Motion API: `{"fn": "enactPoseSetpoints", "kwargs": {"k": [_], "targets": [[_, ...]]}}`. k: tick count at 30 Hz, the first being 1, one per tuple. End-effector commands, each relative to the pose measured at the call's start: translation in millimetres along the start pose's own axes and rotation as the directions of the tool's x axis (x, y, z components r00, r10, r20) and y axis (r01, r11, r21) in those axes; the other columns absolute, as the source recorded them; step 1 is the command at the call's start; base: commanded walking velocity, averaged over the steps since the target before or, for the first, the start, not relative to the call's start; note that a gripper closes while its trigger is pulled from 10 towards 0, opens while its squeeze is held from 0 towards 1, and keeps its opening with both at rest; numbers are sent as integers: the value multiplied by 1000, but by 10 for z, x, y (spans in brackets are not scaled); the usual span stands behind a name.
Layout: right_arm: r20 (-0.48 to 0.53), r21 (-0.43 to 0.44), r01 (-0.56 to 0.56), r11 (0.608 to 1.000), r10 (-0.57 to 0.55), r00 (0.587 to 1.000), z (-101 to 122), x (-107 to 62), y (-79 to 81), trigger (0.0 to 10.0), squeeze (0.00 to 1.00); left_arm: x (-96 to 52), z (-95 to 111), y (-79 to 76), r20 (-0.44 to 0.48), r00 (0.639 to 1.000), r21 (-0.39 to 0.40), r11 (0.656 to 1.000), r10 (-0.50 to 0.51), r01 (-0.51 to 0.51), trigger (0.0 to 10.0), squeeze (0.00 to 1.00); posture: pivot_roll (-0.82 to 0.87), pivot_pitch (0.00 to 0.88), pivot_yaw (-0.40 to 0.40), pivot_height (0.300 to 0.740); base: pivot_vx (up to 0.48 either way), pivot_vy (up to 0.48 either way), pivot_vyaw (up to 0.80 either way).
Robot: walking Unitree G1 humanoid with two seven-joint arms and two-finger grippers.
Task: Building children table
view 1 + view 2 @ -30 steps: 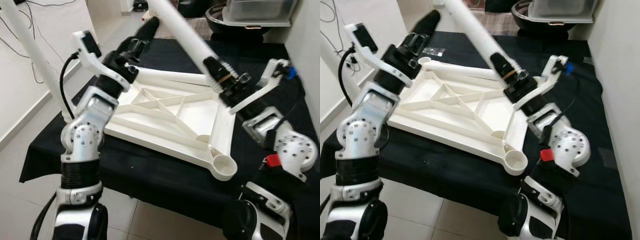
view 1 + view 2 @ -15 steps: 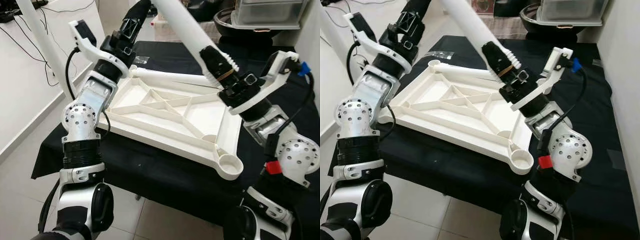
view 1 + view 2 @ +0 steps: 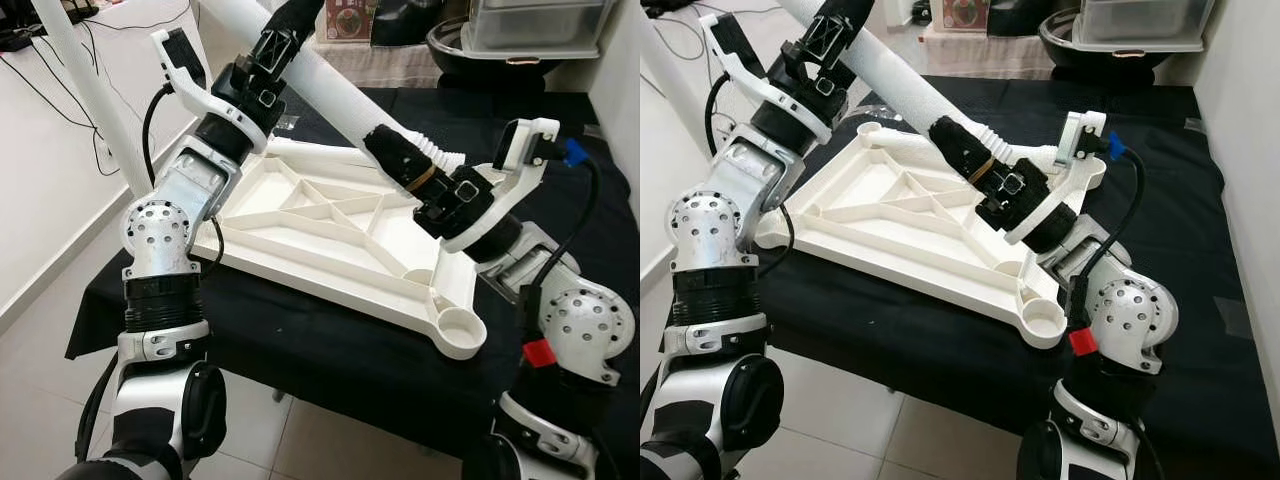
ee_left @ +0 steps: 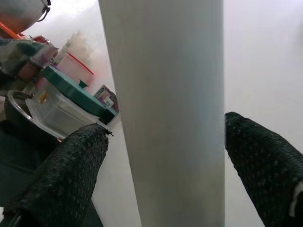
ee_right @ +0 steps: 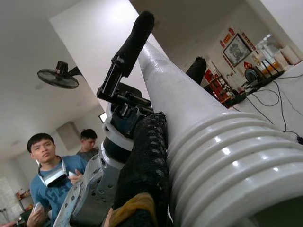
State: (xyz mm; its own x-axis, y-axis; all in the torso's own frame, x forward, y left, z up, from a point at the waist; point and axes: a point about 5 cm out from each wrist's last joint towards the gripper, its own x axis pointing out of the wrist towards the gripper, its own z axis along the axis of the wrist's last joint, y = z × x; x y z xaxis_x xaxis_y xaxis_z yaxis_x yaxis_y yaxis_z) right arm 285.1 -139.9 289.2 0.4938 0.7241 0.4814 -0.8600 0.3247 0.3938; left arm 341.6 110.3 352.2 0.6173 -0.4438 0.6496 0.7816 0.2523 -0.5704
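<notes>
Both arms are on the white table leg, slanting across upper centre above the upturned tabletop on the black bench. Right pincer is clamped near its threaded end; left pincer straddles the shaft higher up. Stiff, light-looking, probably slick; best gripped low.

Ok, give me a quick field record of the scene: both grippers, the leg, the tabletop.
left gripper: around upper part of leg, fingers on both sides
right gripper: shut on leg near its ribbed end
leg: white tube, held slanted above tabletop
tabletop: white, upside down on black cloth, ribs up, corner socket open
people: two in right wrist view
</notes>
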Motion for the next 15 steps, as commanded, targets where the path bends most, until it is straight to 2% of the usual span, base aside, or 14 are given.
{"fn": "enactPoseSetpoints", "kwargs": {"k": [1,2,3,4,15], "targets": [[-4,-26,-51,998,51,999,9,11,69,0,0,-17,48,-17,8,1000,52,999,-4,3,10000,0,-52,52,90,740,0,0,0],[-8,-28,-48,998,48,999,1,0,65,0,0,-16,59,-29,13,1000,56,998,-12,11,3176,0,-53,51,88,740,0,0,0],[-8,-28,-48,998,48,999,1,0,65,0,0,-16,59,-29,13,1000,56,998,-12,11,3176,0,-53,51,88,740,0,0,0],[-10,-30,-43,999,43,999,-5,-8,60,0,0,-16,68,-39,17,1000,55,998,-18,17,0,0,-53,51,88,740,0,0,0],[-17,-63,-24,998,23,1000,-18,-47,30,0,0,-27,140,-111,22,998,53,997,-53,52,0,0,-51,52,88,740,0,0,0]]}}
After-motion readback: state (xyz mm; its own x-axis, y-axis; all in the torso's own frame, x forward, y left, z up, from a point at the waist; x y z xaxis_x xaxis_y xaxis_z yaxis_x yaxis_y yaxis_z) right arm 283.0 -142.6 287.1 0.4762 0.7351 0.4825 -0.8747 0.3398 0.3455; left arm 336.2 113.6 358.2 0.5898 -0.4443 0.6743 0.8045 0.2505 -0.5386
